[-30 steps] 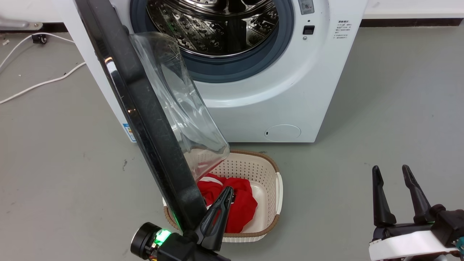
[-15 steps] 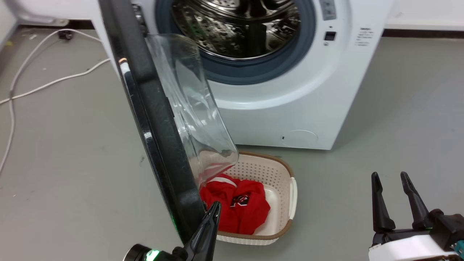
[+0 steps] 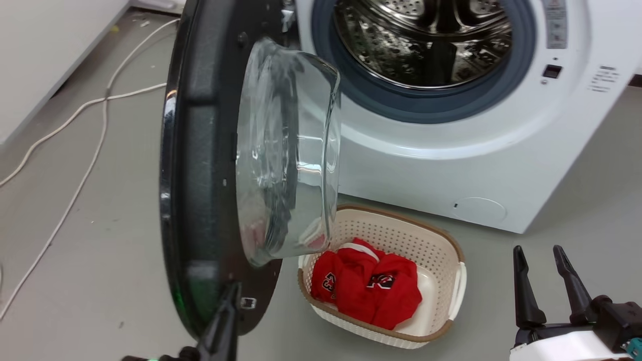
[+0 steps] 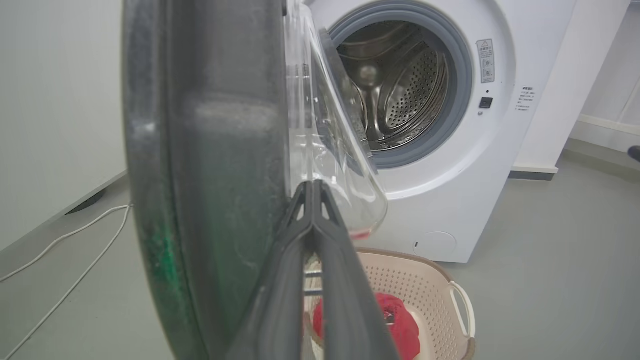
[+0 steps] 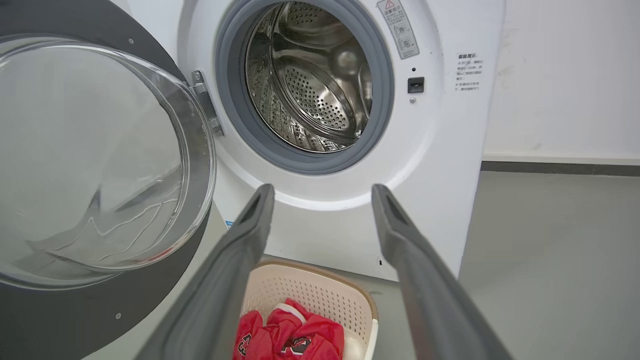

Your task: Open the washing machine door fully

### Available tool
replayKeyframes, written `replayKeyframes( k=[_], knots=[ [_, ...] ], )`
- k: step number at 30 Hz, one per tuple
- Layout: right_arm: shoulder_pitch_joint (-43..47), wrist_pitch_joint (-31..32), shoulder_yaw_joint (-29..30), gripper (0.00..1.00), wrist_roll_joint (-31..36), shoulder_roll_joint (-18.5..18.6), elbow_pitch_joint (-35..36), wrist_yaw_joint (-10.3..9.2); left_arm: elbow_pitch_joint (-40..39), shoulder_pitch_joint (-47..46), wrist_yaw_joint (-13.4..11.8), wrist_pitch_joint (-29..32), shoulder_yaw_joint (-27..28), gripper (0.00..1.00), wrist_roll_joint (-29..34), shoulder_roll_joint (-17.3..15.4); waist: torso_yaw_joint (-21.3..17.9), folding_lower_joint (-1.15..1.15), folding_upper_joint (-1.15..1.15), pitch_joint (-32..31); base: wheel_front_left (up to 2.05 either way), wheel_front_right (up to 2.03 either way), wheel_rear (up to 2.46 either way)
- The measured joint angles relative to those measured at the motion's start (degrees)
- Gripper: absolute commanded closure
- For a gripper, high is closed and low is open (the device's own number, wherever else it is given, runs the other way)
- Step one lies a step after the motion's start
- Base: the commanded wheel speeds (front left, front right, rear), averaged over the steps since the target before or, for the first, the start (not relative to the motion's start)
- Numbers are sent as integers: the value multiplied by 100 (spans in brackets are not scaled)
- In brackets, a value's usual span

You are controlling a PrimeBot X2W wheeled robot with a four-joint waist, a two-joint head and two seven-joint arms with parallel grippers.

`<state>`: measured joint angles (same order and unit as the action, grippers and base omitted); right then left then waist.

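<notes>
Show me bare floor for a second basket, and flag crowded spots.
Free: floor right of the basket, bordered by washing machine and right gripper. Left of the door, cables cross it. Crowded: beneath the door, with basket and left gripper.

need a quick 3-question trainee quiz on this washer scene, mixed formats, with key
1. True or false: the door is latched shut.
2. What lies in the basket? A) red cloth B) white towels C) nothing
3. Which hand has its fingers spread apart?

Key
1. False: it stands swung out from the washer, with the drum opening exposed.
2. A.
3. The right hand. The fingertips of the left hand meet beside the door.
</notes>
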<state>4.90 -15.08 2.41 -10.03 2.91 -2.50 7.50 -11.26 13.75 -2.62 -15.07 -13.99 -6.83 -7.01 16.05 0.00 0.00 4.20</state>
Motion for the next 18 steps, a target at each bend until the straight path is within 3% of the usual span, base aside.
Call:
replayKeyframes(
  k=[8,18],
  knots=[
    [-25,0,-33,0,26,0,-3,0,107,-82,-92,0,850,100,-185,-287,184,0,0,63,0,0,0],
    [-256,20,-67,0,101,0,-16,0,746,-849,-34,0,2206,100,-556,-648,-99,0,0,325,0,0,0]
  ],
)
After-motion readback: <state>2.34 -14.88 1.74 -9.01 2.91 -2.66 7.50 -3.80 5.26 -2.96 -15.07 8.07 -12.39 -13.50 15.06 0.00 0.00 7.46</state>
